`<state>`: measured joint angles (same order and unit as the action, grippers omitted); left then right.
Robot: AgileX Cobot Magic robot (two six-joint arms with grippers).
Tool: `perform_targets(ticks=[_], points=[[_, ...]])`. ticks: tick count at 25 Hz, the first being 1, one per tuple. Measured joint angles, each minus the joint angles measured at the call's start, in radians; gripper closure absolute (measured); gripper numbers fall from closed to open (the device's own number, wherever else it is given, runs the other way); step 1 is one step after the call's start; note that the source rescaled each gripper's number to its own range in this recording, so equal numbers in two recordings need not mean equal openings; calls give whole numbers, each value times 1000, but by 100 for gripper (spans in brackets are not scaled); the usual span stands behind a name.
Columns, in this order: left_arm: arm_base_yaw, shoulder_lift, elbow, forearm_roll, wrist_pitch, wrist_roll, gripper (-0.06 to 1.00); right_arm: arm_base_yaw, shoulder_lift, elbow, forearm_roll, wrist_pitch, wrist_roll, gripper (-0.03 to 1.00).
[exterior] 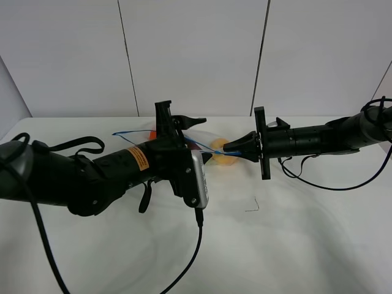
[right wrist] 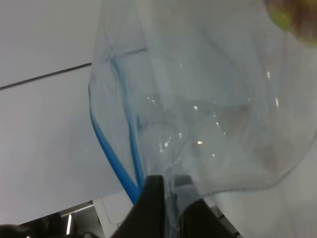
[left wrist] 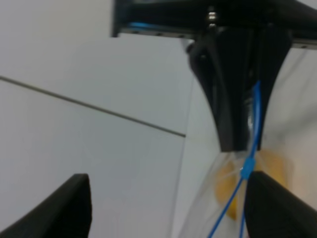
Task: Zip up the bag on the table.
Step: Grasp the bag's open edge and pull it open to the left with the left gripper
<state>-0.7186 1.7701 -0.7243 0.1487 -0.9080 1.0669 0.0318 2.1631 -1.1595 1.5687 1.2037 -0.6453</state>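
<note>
White wall panels (exterior: 196, 55) stand behind a plain white table (exterior: 294, 239). The bag (exterior: 207, 136) is near the middle of the table, a little toward 12 o'clock in the high view, and it lies between the two arms. It is clear and floppy, with a blue zipper strip (exterior: 131, 136) running along its edge from 9 o'clock to 3 o'clock. Through the plastic one can see a yellow piece of produce (exterior: 222, 159) at the 3 o'clock end, and something orange (exterior: 152, 131) at the 9 o'clock end.

The right claw (exterior: 231, 147) reaches in from 3 o'clock. Its fingers are pressed together on the bag's edge at the blue strip, just beside the yellow piece. The left claw (left wrist: 167, 198) comes from 9 o'clock and is above the bag's middle. Its two fingers (left wrist: 54, 210) stand wide apart and pinch nothing. In the left wrist view the blue strip passes close to one of them, but I cannot tell if it touches.

A small thin dark mark (exterior: 252, 207) is on the table at about 5 o'clock from the bag, well apart from it. A black cable (exterior: 191, 257) hangs from the left arm toward 6 o'clock.
</note>
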Motion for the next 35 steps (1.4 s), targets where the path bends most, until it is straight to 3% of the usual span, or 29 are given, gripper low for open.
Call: perform_targets(ticks=[7, 17, 25, 31, 35], points=[[0, 65, -20, 73, -15, -42, -1, 0, 0, 0, -1, 0, 0, 97], [0, 183, -139, 84, -16, -44, 0, 0, 0, 0, -7, 1, 0, 97], [0, 183, -139, 85, 1, -44, 36, 0, 0, 0, -7, 1, 0, 97], [0, 183, -139, 107, 4, -46, 44, 0, 0, 0, -7, 1, 0, 97], [0, 183, -141, 133, 42, -48, 56, 0, 0, 0, -7, 1, 0, 97]])
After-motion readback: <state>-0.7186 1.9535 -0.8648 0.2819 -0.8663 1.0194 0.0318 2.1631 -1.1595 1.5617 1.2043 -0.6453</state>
